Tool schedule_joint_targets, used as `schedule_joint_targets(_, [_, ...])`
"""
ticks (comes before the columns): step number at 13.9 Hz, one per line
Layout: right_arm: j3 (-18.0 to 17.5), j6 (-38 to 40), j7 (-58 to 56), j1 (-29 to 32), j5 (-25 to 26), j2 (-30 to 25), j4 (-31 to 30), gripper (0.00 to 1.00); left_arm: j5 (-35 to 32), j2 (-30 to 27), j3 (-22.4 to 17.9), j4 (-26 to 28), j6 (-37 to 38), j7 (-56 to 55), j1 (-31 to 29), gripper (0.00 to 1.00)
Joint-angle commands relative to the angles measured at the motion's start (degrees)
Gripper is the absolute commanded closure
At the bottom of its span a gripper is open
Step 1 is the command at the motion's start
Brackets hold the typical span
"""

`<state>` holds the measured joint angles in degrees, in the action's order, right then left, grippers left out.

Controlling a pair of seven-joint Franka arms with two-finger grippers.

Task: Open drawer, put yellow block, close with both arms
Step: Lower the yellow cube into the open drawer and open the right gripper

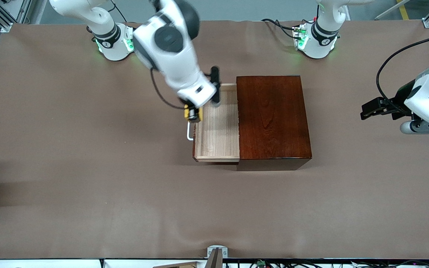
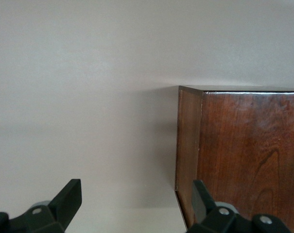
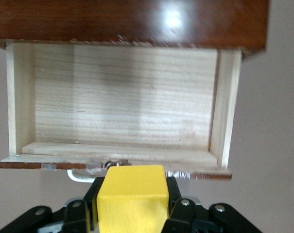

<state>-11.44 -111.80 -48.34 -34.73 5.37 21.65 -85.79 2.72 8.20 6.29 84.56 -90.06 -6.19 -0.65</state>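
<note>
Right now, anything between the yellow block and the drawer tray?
Nothing visible. The right hand is shut on the yellow block over the drawer front edge, by the white handle. The tray is pulled out and bare inside. The left hand waits open, beside the box.

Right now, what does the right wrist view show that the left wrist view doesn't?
Only the right wrist view shows the right end effector shut on the yellow block, over the front edge of the pulled-out drawer, whose tray has nothing in it, plus the white handle. Only the left wrist view shows the open left end effector, waiting beside a corner of the box. Both show the dark wooden box and the table.
</note>
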Motion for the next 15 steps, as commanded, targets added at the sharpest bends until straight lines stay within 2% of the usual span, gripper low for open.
schedule_joint_targets(1, [0.5, 1.1, -0.7, -2.5, 3.7, 3.1, 3.9, 1.0, -0.8, -1.2, 0.1, 1.1, -0.7, 1.1, -0.1, 0.0])
schedule_joint_targets(7, [0.6, 1.0, 0.8, -3.7, 3.6, 12.9, 11.2, 1.0, -0.8, -1.0, 0.2, 1.0, -0.7, 1.1, 0.1, 0.0])
schedule_joint_targets(15, [0.8, -1.4, 0.6, -3.7, 3.7, 18.4, 12.8, 1.0, -0.7, -1.0, 0.2, 0.9, -0.8, 1.0, 0.1, 0.0])
